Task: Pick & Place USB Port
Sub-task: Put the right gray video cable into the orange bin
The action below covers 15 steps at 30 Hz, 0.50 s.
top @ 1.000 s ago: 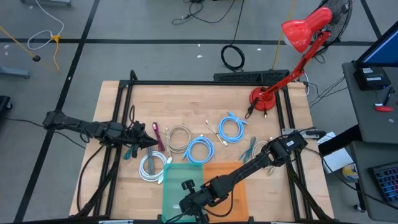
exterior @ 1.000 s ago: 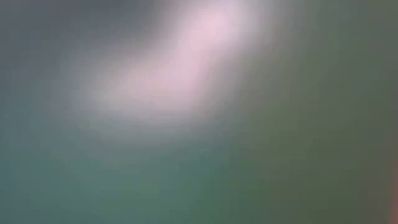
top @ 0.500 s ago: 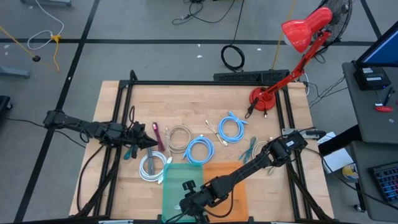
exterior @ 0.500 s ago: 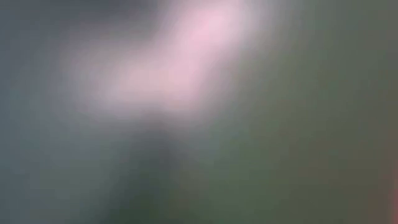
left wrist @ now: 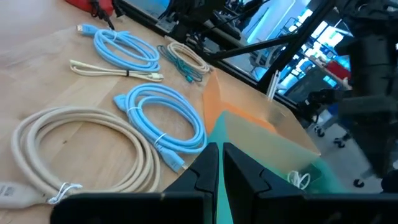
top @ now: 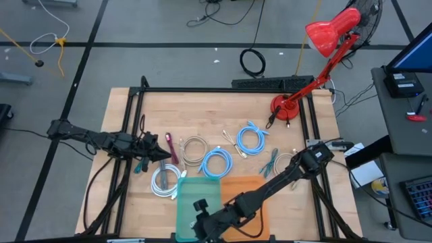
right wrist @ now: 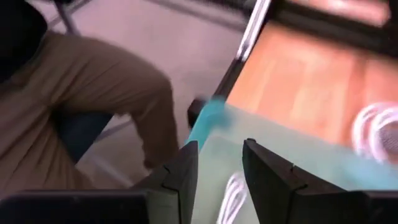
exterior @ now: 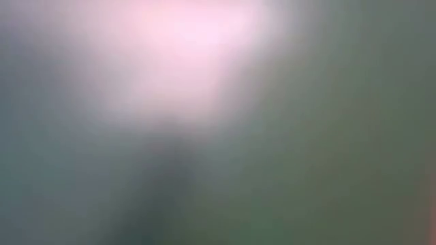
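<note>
This is a robotics lab. A wooden table (top: 216, 115) in a black frame (top: 202, 90) stands on grey floor with loose cables (top: 253, 62); a red lamp (top: 317, 47) stands far right, and a monitor (top: 413, 50) at the right.

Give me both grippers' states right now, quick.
Left gripper: shut, holding nothing, near the cables.
Right gripper: open, empty, over the green bin.

High view straight down; wrist views close, sharing green bin (left wrist: 273, 155); low view blurred.
</note>
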Each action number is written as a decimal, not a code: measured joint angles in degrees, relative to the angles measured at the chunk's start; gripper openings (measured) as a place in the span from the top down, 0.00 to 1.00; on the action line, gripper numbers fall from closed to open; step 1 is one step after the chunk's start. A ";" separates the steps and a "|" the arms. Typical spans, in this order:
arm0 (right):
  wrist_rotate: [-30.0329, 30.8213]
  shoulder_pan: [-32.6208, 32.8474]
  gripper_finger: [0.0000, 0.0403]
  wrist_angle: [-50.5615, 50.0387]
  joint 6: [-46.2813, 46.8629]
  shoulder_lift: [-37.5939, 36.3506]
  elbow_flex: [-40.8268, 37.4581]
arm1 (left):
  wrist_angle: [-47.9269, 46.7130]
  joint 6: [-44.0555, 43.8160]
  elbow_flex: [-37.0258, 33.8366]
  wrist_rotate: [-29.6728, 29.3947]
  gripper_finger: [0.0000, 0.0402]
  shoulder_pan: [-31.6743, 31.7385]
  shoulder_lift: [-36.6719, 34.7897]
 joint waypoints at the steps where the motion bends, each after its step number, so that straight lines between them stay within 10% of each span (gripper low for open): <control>1: 1.12 0.17 0.71 0.18 -0.32 -0.48 0.00 | 0.87 0.01 0.00 0.41 0.94 -0.28 0.01; 9: 8.68 1.75 0.71 1.60 -1.51 -2.47 0.00 | 11.63 4.27 0.02 6.63 0.94 -4.19 0.00; 15: -2.24 4.25 0.71 8.46 -5.60 -2.47 -0.02 | 18.08 9.27 0.04 9.41 0.94 -8.08 0.00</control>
